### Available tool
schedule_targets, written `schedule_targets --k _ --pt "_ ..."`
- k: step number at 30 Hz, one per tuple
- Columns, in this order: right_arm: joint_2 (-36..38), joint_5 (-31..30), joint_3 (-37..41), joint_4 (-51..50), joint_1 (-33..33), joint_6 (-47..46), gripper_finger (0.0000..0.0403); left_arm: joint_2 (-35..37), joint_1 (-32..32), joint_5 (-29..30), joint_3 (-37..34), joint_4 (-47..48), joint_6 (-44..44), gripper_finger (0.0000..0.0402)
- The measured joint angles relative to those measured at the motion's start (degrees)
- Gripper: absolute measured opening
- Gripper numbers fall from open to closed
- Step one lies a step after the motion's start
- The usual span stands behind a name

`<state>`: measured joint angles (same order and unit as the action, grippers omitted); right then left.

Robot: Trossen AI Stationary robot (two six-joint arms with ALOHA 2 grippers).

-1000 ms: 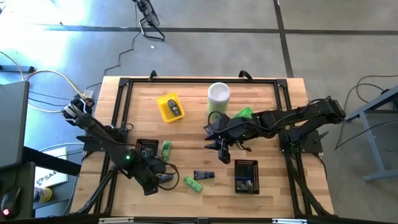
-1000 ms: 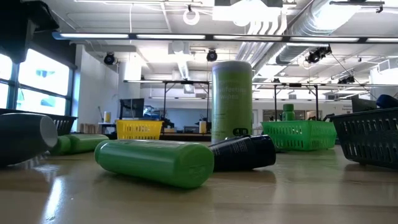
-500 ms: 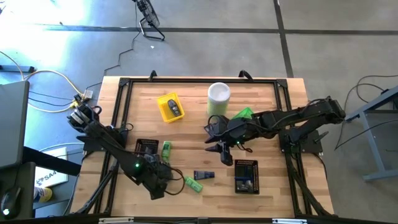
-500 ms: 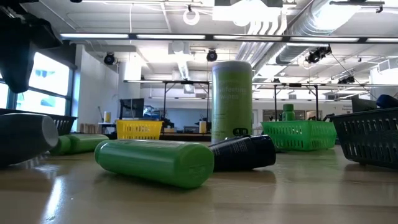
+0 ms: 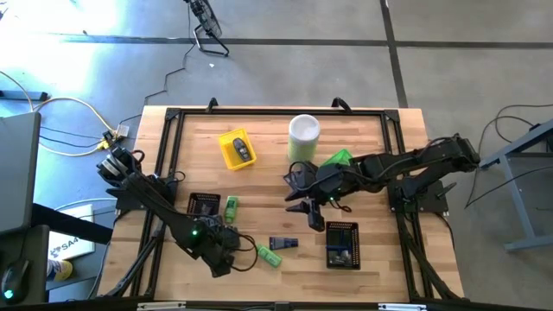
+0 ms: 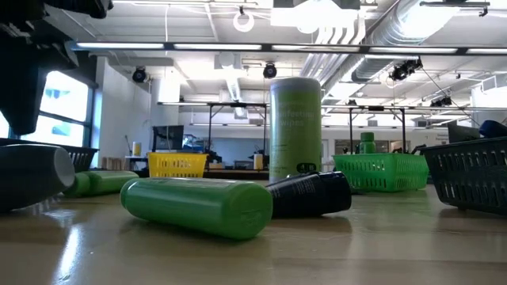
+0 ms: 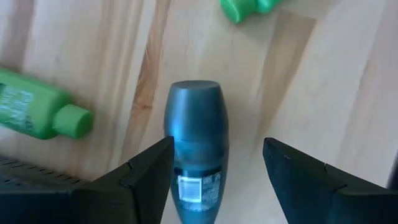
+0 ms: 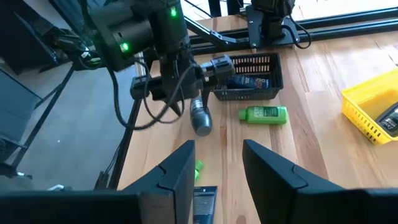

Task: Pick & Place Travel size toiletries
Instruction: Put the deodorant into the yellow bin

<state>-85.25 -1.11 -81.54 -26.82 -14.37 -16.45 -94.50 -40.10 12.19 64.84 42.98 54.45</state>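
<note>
The left gripper (image 7: 211, 165) hangs partly open right over the dark grey roll-on bottle (image 7: 196, 143) near the table's front edge, fingers straddling its long axis, holding nothing yet.

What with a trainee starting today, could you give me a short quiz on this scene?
1. True or false: the yellow tray is empty.
2. Which item lies on the table between the open fingers of the left hand? A) a green bottle B) the dark grey roll-on C) a navy tube
3. What is the right hand gripping?

Key
1. False: a dark item lies in it.
2. B: the fingers straddle it without touching.
3. Nothing: its fingers are partly open with nothing between them.
</note>
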Motion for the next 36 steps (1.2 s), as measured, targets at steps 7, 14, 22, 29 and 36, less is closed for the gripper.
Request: schedule_targets --k 7,14,22,29,36 --pt "0.0 -0.03 0.0 -0.02 -0.85 0.13 0.0125 -3.21 0.0 0.24 -0.06 0.26 0.32 0.0241" --pt "0.0 -0.2 0.0 -0.01 -1.82 0.17 0.0125 -6.79 0.0 -1.25 -0.08 -0.17 1.24 0.0241" --pt "0.0 -0.38 0.0 0.03 -2.22 -0.22 0.0125 -10.05 0.0 -2.56 0.0 -2.56 1.36 0.0241" --pt "0.0 -0.28 0.0 0.03 -2.26 -0.35 0.0125 -10.3 0.01 -3.5 0.02 -2.47 1.38 0.0241" --pt "0.0 -0.39 0.0 0.03 -2.26 -0.28 0.0125 -10.38 0.05 -4.35 0.02 -2.49 1.38 0.0239"
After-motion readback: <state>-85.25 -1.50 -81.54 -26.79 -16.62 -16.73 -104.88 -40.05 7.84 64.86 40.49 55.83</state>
